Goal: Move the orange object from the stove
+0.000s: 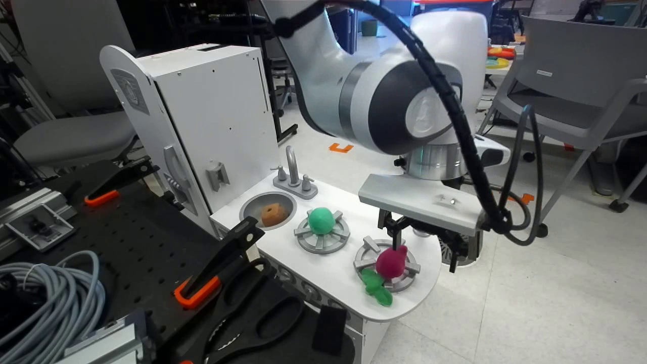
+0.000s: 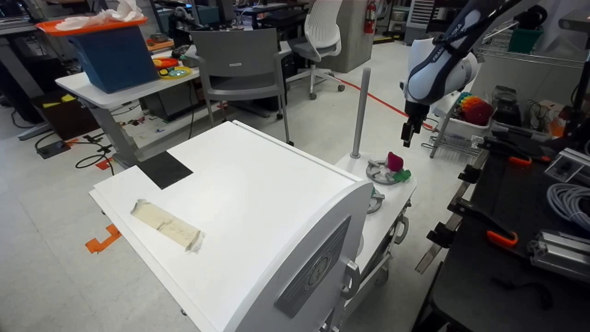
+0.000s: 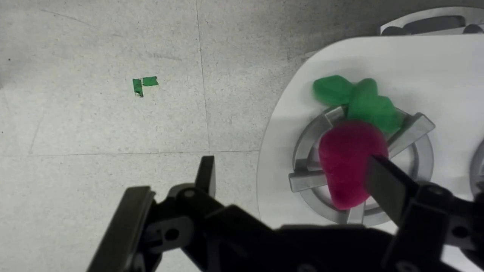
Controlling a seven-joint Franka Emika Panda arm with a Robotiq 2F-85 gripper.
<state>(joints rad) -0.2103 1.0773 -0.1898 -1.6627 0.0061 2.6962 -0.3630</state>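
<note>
Orange object [image 1: 274, 217] in sink [image 1: 251, 205]; direction, long axis unclear.

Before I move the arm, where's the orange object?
In an exterior view, left of centre, the orange object sits in the sink, left of the green ball, with the faucet behind it.

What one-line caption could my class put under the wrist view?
Open gripper above the edge of a stove, where a magenta toy with green leaves rests on a burner.
</note>
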